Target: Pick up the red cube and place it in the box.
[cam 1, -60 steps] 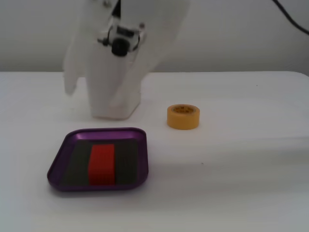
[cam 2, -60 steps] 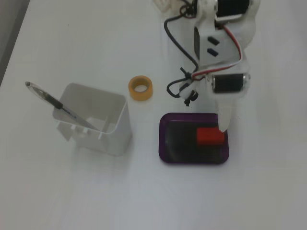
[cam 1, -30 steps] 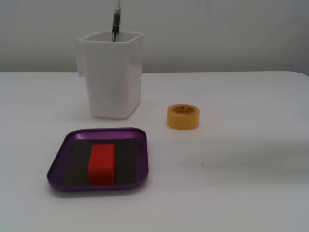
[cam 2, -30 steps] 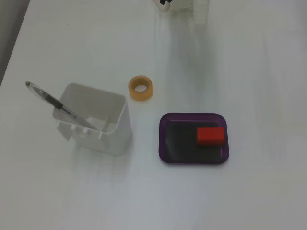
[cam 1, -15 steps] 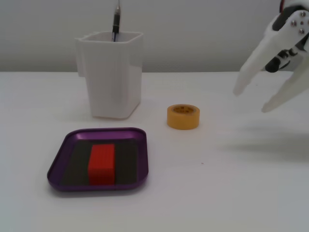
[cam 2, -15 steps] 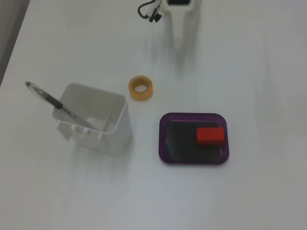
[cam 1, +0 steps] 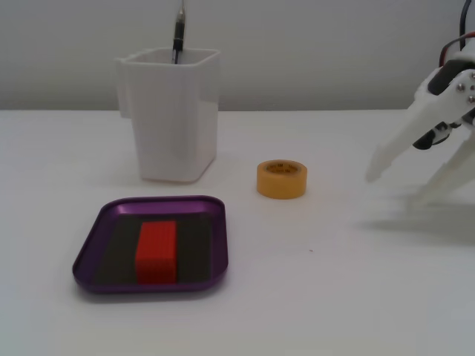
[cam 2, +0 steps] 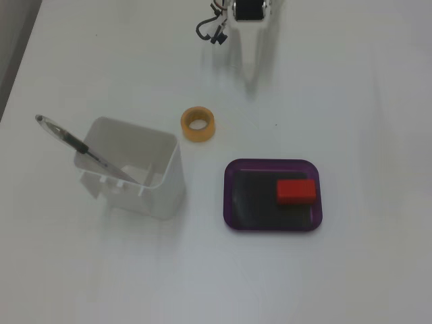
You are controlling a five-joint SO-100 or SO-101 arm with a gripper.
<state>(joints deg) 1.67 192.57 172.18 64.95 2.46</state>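
Inside, red cube in purple box, pen in white container, gripper spread, empty.

I work at what looks like an office or hobby desk: a plain white table against a bare pale wall, a white pen holder with a pen at upper left in a fixed view, a yellow tape roll mid-frame.

Bright red rectangular plastic block; shallow purple metallic tray with dark bottom; yellow tape roll; tall white square container; white desk; white end effector.
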